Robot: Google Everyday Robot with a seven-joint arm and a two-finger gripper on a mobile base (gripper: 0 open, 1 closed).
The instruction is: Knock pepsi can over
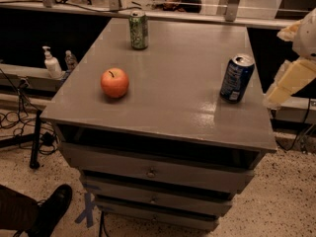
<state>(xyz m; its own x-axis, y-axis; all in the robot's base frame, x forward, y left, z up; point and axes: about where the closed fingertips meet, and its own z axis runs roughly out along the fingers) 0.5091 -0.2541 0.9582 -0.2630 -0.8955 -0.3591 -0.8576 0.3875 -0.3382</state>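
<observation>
Three things top the cabinet (173, 102): pepsi can (237, 78) upright near the right edge, gripper (289, 83) just beyond it, open and empty; apple (115, 82) and green can (138, 29) leftward.

My gripper (285, 84) is to the right of the can (237, 78), near it but not touching it. It is cream-coloured and slanted, with its lower end well above the can's base and turned toward the can. Above it I see a pale, rounded part of my arm (307, 29), higher than the can's top.

pepsi can (237, 78) | dark blue, upright | table (173, 98), right side | gripper (285, 85) right of it
</observation>
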